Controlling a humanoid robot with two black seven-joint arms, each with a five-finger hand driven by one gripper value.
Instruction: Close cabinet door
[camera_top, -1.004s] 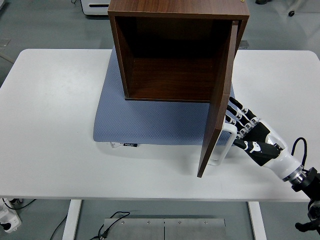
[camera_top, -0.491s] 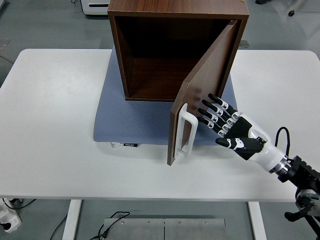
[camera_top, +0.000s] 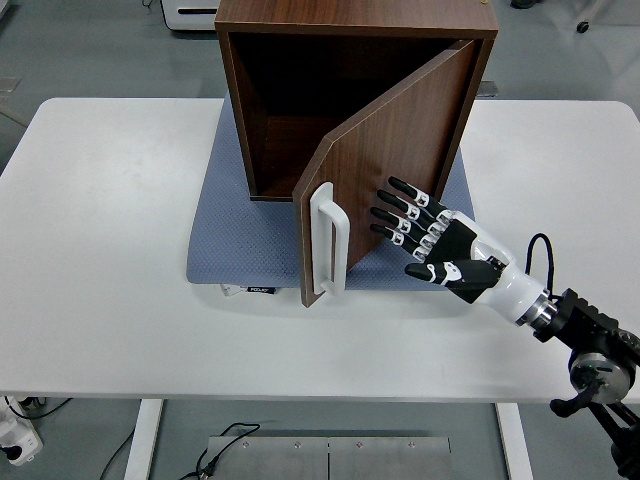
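We push door (camera_top: 385, 160) mid-swing, right hand (camera_top: 430, 245) fingers spread flat on panel; next, press toward cabinet (camera_top: 350, 60) upper-left.

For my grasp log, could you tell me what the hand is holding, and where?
Nothing is held: the right hand lies open, fingers spread against the cabinet door, beside its handle.

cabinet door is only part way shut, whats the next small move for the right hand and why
Probably keep pushing the door leftward and away with the right hand. Its fingers are spread flat on the door's outer face, right of the white handle, and the door stands at an angle with a wide gap to the left side of the cabinet.
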